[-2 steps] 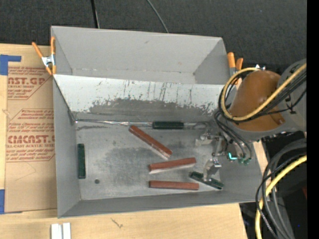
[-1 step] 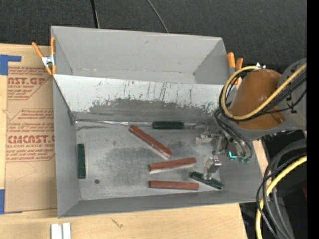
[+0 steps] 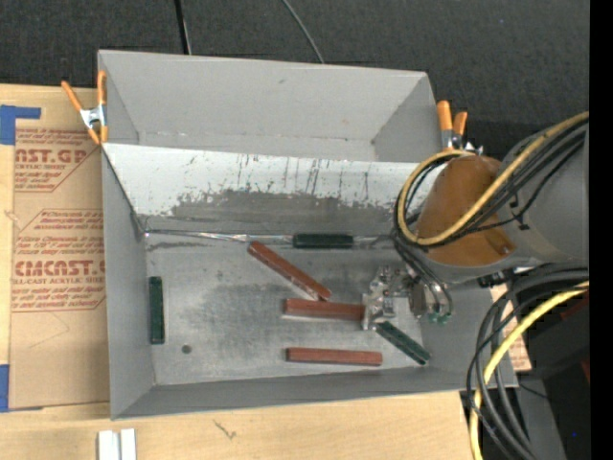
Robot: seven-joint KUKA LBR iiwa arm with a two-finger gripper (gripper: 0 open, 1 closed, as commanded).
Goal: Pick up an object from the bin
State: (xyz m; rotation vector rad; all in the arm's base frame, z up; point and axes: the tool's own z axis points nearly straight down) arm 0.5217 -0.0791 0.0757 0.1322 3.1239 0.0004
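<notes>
tool [image 3: 381,305] is low in the bin [image 3: 220,305], right side of view, at the right end of the middle red-brown stick [image 3: 321,308]. can't tell if it's wide or narrow, or touching anything; nothing visibly held

target imo = that middle stick: flat on the floor, running approx left-right, centre-right of bin. dark green stick [image 3: 402,343] just beside the tool toward the front-right corner, angled. slanted red-brown stick [image 3: 287,268] just behind, its near end close to the middle one. 3rd red-brown stick [image 3: 333,356] by the front wall, apart. 2 more green ones well away: back-wall green stick [image 3: 321,241], left-wall green stick [image 3: 155,310]

handling, my guess: thin, stiff, light, prob smooth. lies flat so little height to bite on, may skid or pivot on the metal floor. a grab at the very end prob lets it swing on lift; better to close across the narrow width nearer mid-length. risk: catching the green one too
</notes>
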